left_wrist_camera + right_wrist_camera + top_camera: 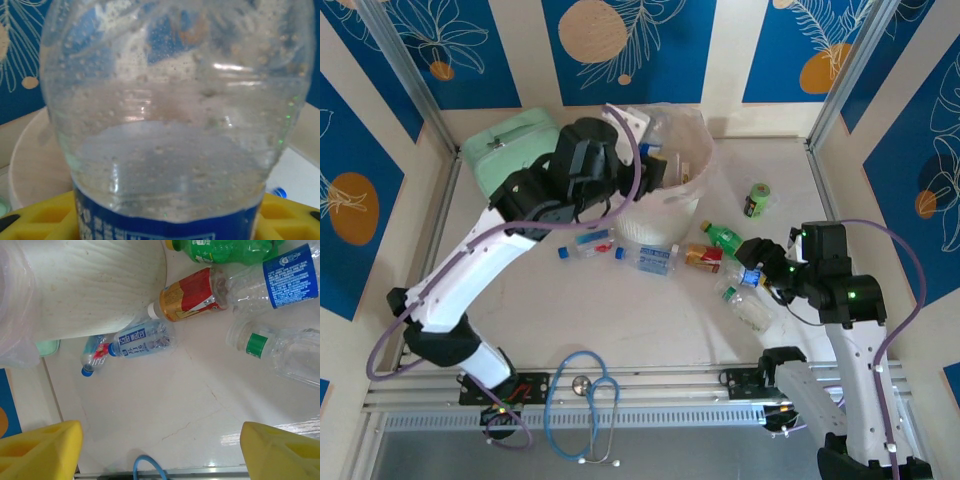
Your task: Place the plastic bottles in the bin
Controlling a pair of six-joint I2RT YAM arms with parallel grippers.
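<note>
1. Held bottle [165,125]: clear with a blue label, gripped at the label end by the left gripper [167,227]. Yellow fingers [35,217] sit on either side of the label, so we read this as a real grip.
2. The bottle's long axis runs across the claw, up and down in the wrist view. We can't tell whether cap or base is uppermost.
3. Bin [655,215]: in the top view the left claw is at the bin's left rim, pointing toward the opening. In the left wrist view a cream rim curves behind the bottle. We judge a release here drops it in, but we can't confirm how far past the rim it is.
4. Right gripper [160,450]: jaws wide apart with nothing between them, hovering over the table.
5. Loose on the table beside the bin: green-band bottle [280,352], blue-label bottle [280,282], red-and-yellow bottle [192,300], green bottle [225,250], soda-water bottle [142,340].
6. The right arm is nearer to all of these. The green-band bottle is closest, ahead and to the right of the claw.
7. That bottle's long axis lies roughly along the line between the fingers, so we expect a wrist turn before the grab.
</note>
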